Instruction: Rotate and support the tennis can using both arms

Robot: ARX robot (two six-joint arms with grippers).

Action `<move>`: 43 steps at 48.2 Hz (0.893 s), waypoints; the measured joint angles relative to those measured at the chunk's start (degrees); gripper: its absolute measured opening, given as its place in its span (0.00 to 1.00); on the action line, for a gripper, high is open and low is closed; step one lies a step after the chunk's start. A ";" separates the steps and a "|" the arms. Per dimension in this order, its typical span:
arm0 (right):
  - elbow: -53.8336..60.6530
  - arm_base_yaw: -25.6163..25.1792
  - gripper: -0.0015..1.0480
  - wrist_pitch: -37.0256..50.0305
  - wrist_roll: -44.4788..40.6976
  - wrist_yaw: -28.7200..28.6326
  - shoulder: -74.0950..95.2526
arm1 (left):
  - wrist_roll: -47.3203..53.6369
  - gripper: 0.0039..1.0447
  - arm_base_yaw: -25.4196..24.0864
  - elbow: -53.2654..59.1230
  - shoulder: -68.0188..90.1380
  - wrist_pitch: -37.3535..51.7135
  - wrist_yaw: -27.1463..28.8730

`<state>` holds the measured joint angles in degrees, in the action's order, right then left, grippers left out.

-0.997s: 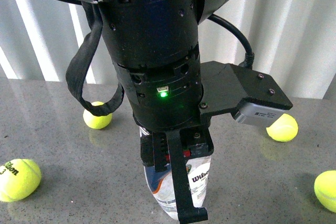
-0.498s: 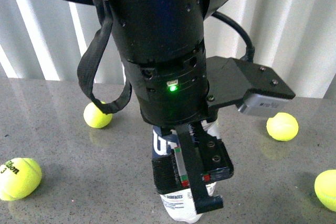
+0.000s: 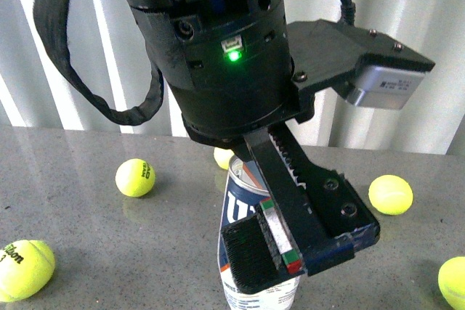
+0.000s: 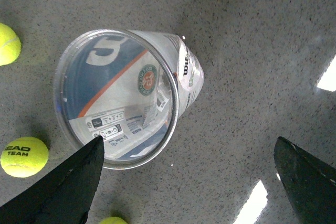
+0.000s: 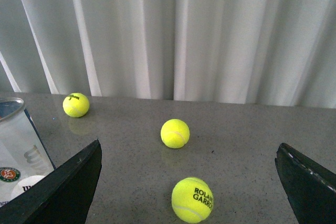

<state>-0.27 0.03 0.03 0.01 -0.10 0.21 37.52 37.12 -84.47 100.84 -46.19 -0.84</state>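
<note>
We see the tennis can (image 4: 123, 95) upright on the grey table (image 4: 252, 35), open-topped, apparently empty — left gripper (image 4: 189, 182) spread wide above it, right gripper (image 5: 189, 182) likewise open, a ball (image 5: 175, 132) at twelve o'clock.

I work in what looks like a lab or test room set up for my trials. A speckled grey table (image 5: 252, 145) lies before me, closed off at its far edge by a pleated white curtain (image 5: 210, 30), and loose tennis balls (image 5: 175, 132) lie scattered across it.
</note>
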 joint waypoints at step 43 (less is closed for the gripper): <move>0.00 0.00 0.93 0.00 0.00 0.04 0.00 | -41.86 0.50 -14.62 46.77 -27.02 82.03 22.49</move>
<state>-0.27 0.03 0.03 0.01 -0.05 0.21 -4.34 22.50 -37.69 73.82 35.83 21.65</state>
